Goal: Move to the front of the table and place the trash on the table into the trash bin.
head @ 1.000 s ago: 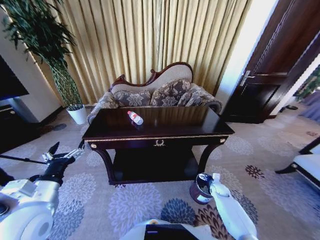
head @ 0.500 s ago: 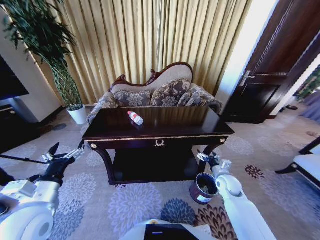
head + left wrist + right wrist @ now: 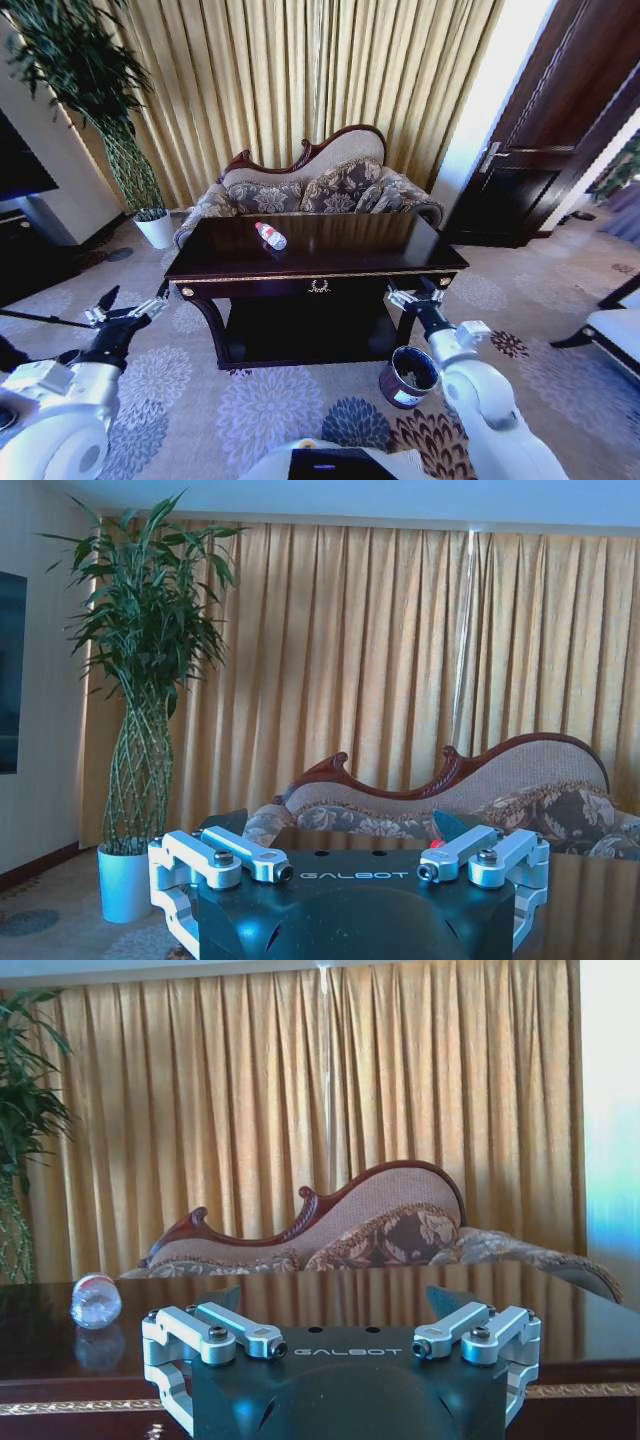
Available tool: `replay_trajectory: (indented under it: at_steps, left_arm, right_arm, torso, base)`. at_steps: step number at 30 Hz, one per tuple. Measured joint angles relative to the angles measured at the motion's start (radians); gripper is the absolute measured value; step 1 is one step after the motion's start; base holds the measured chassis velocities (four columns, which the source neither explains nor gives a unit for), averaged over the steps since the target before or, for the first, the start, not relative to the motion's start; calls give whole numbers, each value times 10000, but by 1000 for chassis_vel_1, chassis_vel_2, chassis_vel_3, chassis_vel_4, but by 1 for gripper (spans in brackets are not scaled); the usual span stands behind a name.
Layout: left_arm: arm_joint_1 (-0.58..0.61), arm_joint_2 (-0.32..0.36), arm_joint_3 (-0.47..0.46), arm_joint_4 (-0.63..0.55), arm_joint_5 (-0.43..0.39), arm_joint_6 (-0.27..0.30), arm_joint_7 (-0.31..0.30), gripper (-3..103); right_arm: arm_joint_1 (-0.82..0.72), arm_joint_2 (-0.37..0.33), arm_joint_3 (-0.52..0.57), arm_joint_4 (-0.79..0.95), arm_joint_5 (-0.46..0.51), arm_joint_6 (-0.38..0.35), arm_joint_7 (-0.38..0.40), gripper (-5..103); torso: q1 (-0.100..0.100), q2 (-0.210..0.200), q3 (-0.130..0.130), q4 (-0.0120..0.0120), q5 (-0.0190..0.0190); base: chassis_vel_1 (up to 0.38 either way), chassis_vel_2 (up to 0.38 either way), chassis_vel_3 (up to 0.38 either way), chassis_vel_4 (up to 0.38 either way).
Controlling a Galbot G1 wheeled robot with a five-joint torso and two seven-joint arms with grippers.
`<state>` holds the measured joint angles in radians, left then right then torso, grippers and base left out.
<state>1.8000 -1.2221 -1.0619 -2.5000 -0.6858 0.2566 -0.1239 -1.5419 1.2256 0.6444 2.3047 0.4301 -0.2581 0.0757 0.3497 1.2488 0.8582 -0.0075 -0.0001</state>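
Note:
The dark glossy table (image 3: 400,250) with gold trim stands just ahead of me. On its left part lies the trash, a clear plastic bottle (image 3: 270,236) with a red-and-white label; the right wrist view catches the bottle (image 3: 96,1300) end-on across the table top (image 3: 400,1300). The small dark trash bin (image 3: 408,376) sits on the carpet by the table's front right leg. My right gripper (image 3: 413,292) (image 3: 349,1348) is open, level with the table's front edge and above the bin. My left gripper (image 3: 133,300) (image 3: 352,872) hangs open, left of the table's front corner.
A patterned sofa (image 3: 310,185) stands behind the table against gold curtains. A tall plant in a white pot (image 3: 155,228) is at the back left, and a dark door (image 3: 540,150) at the right. A chair edge (image 3: 615,330) shows far right. Open carpet lies in front of the table.
My right arm has risen from beside the trash bin up to the table's front edge, fingers forward. The left arm, bottle and bin have not moved.

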Motion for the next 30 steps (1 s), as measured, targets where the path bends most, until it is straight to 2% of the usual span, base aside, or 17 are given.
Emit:
replay_trajectory:
  at_steps: [15, 30]
  left_arm:
    - [-3, -18, -70, 0, 6, -66, 20, 100]
    - [-12, -8, -76, 0, 3, -44, 23, 100]
  right_arm:
    - [159, -13, -224, 125, -162, -19, 58, 100]
    - [73, -4, -385, 213, -288, -52, 58, 100]
  torso:
    - [-4, 0, 0, 1, 2]
    - [2, -2, 2, 1, 1]
  base:
    - [-3, 4, 3, -2]
    - [-117, 114, 106, -116]
